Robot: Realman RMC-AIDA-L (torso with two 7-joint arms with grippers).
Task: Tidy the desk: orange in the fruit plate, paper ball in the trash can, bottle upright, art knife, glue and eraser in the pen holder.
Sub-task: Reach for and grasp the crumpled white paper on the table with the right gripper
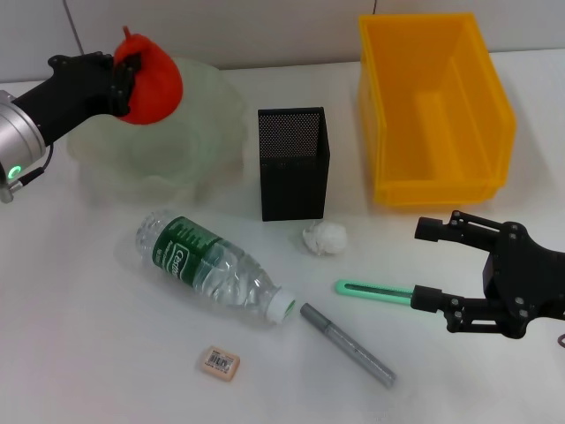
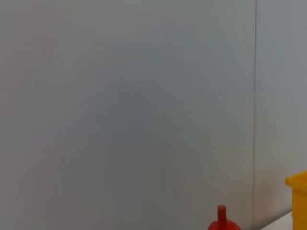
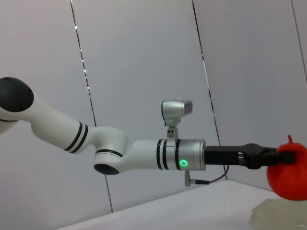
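Overhead, left tool gripping orange above fruit plate, right tool spread wide, left wrist view mostly wall.

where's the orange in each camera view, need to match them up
Head view: the orange is upper left, held by the left gripper above the fruit plate.
Left wrist view: only the top of the orange shows, at the bottom edge.
Right wrist view: the orange is at the right edge, on the end of the left arm, above the plate's rim.
Shared landmark: the yellow bin, also at the left wrist view's right edge.
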